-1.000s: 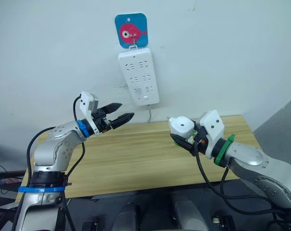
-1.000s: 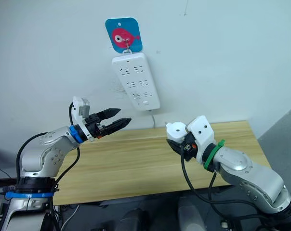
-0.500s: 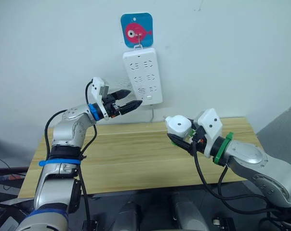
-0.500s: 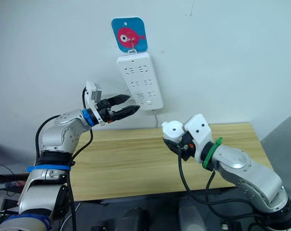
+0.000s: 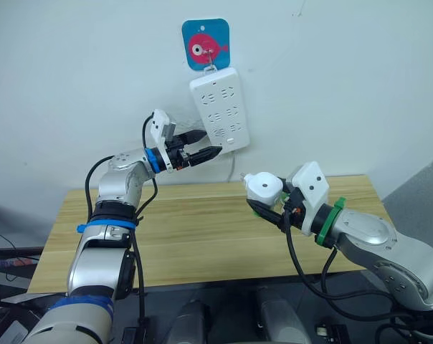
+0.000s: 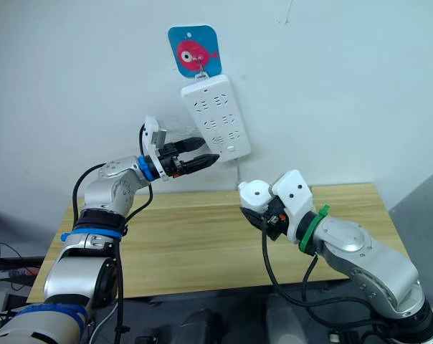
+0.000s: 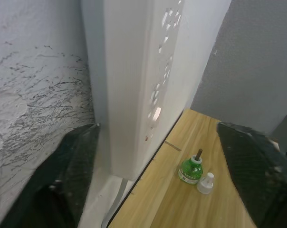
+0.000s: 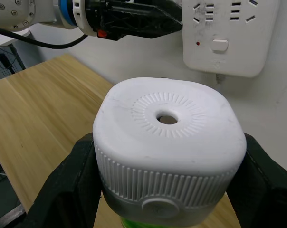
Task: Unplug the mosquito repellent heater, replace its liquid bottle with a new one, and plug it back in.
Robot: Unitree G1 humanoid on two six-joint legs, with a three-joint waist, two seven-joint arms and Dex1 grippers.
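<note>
The mosquito repellent heater (image 5: 263,187), a small white rounded unit, hangs above the table with my right gripper (image 5: 268,206) shut on its sides. In the right wrist view the heater (image 8: 167,142) shows a vent hole on top and a bit of green below. My left gripper (image 5: 204,151) is open at the lower end of the white power strip (image 5: 220,107) on the wall. In the left wrist view the strip (image 7: 134,85) stands between the two spread fingers (image 7: 72,175). A green liquid bottle (image 7: 191,170) with a wick stands on the table beside a small white cap (image 7: 206,183).
The power strip hangs tilted from a blue fish-picture hook (image 5: 205,44), and its cable (image 5: 231,168) drops behind the wooden table (image 5: 188,236). The wall is close behind both grippers. The table's front half is bare wood.
My left gripper has moved across to the strip's lower end, and the strip now hangs more tilted. The right gripper with the heater has barely moved.
</note>
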